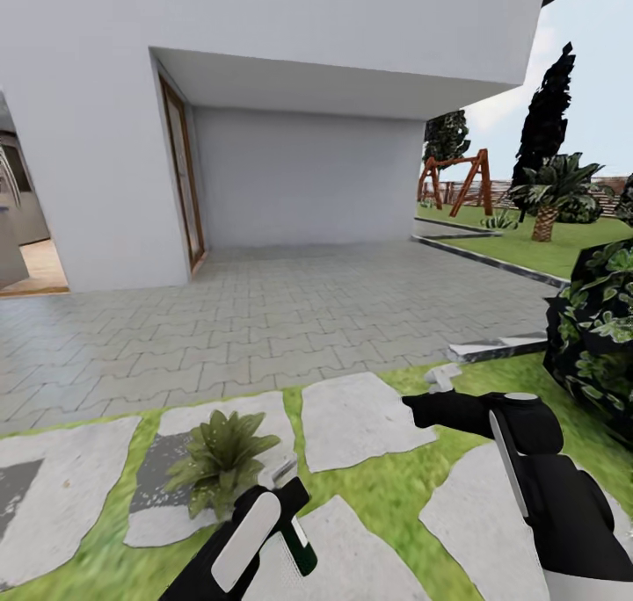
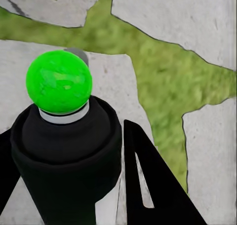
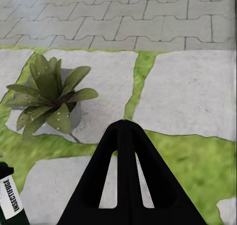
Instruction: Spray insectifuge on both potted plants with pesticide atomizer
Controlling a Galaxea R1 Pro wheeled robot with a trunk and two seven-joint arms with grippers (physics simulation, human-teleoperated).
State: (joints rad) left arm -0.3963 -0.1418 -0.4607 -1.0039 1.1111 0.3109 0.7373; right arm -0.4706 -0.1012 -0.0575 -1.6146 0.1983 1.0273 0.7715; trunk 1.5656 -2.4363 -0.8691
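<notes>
**Tools, bottle and one potted plant on the stepping stones**

Left tool [image 1: 286, 504]: black fingers pinching the pesticide atomizer [image 1: 299, 544], a dark green bottle with a white label, held low over the stepping stones [image 1: 360, 421] just beside a potted plant [image 1: 220, 460]. In the left wrist view the bottle [image 2: 66, 156] sits between the two fingers [image 2: 153, 185], seen end-on as a dark body with a whitish ring and a bright green rounded part.

Right tool [image 1: 418, 405]: black, hanging above the lawn [image 1: 387, 487] and the stones on the robot's right; in its wrist view the fingers [image 3: 126, 175] meet at a point, pressed together on nothing.

Potted plant: rosette of pointed green leaves in a small grey pot, standing on a pale stone; the right wrist view shows it [image 3: 49, 96] with a few tiny whitish specks of insectifuge [image 3: 59, 120] on the lower leaves. The labelled bottle [image 3: 9, 198] appears at that view's edge.

Ground: irregular pale flat stones set in green grass, then grey interlocking paving [image 1: 264, 311] up to a white house [image 1: 290, 65] with a wood-framed door [image 1: 183, 184] and a recessed porch.

Surroundings: dark leafy bush [image 1: 598, 320] at the right, a palm [image 1: 549, 192], tall dark trees, a brown wooden swing frame [image 1: 457, 179] on the far lawn.
</notes>
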